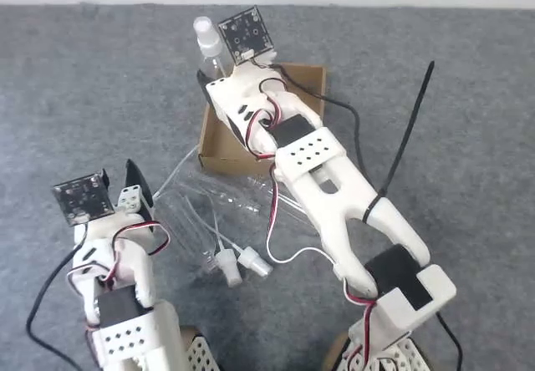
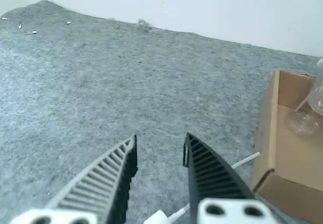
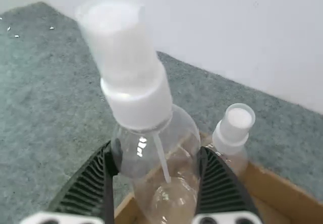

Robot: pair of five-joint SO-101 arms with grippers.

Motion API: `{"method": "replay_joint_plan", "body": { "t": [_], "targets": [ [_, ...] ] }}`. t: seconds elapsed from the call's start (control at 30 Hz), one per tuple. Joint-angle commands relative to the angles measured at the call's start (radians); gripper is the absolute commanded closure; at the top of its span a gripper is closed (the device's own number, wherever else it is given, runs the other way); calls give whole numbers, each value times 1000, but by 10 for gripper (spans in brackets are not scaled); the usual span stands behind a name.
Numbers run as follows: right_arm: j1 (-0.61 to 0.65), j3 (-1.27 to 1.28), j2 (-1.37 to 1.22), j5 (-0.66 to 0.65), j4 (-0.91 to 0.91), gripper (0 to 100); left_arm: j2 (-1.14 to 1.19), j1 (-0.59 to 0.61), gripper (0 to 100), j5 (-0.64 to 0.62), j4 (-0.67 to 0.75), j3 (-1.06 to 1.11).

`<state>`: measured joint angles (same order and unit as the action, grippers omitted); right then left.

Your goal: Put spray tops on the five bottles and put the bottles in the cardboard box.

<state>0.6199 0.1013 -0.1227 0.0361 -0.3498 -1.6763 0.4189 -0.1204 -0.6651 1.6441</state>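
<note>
Now, right arm (image 1: pixel 334 179) outstretched, fingers (image 3: pixel 88 188) around bottle (image 3: pixel 156 153).

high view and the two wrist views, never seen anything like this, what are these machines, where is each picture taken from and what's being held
These are two small white robot arms, each ending in a two-fingered gripper. The high view comes from a fixed camera looking down over the grey mat. The other two come from cameras mounted on the arms' wrists.

The right gripper is shut on a clear bottle that already has its spray top on, and it holds the bottle at the cardboard box. Another topped bottle stands in the box. The left gripper is open and holds nothing.

Between the arms lie more see-through bottles and two loose spray tops with their tubes.
</note>
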Motion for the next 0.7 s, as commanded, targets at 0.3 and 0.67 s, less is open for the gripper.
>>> {"method": "replay_joint_plan", "body": {
  "t": [0.3,0.67],
  "targets": [
    [-18,172,16,14,355,991,-12,8,859,-11,29,-30],
    [-41,127,-139,17,409,991,-12,5,859,-11,29,-28]
  ]
}}
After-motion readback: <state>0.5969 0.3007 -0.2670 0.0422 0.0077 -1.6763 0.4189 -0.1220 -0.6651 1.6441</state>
